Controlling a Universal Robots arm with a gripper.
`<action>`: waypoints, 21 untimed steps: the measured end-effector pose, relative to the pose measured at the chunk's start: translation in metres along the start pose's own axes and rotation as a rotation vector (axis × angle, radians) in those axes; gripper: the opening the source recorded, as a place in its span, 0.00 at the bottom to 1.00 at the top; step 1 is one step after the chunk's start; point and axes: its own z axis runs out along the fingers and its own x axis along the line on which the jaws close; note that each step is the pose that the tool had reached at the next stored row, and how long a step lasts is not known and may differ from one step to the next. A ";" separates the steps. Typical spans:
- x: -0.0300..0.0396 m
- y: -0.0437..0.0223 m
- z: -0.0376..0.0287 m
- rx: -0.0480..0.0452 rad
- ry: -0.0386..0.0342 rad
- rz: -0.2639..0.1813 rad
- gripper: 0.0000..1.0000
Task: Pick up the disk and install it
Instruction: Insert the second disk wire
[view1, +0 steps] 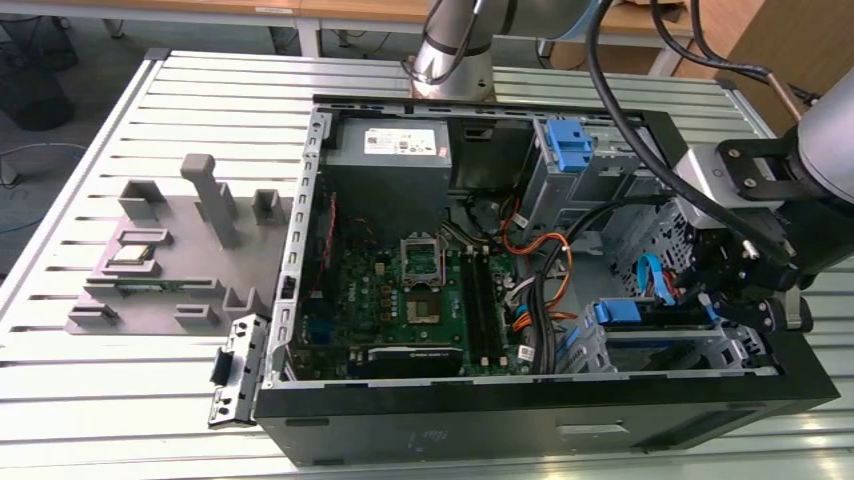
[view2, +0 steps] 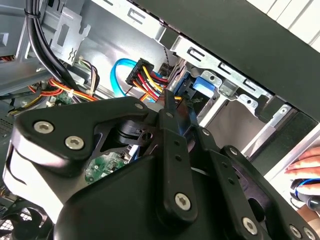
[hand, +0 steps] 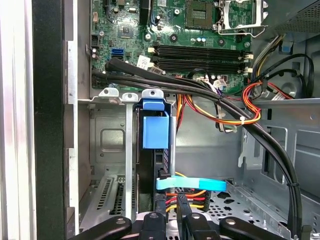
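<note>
The disk sits slotted edge-up in the metal drive cage at the front corner of the open computer case, on the exterior view's right. In the first wrist view its blue rail tab sticks out above the dark disk edge. My gripper hangs just beside the cage, over the disk's cable end. In both wrist views its tips are slightly apart, with nothing clearly held. They sit against the plug with red and yellow wires and a light blue data cable.
Thick black cables cross from the motherboard past the cage. A grey power supply and another blue-tabbed bay line the case's far wall. A grey parts fixture lies on the exterior view's left. A person's hand rests outside the case.
</note>
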 end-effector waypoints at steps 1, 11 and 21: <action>0.0001 0.0000 0.0006 0.0000 -0.0001 0.000 0.24; -0.0001 0.0000 -0.0005 0.0000 -0.0008 0.000 0.24; -0.0029 -0.0014 -0.0216 0.0000 0.0001 0.000 0.24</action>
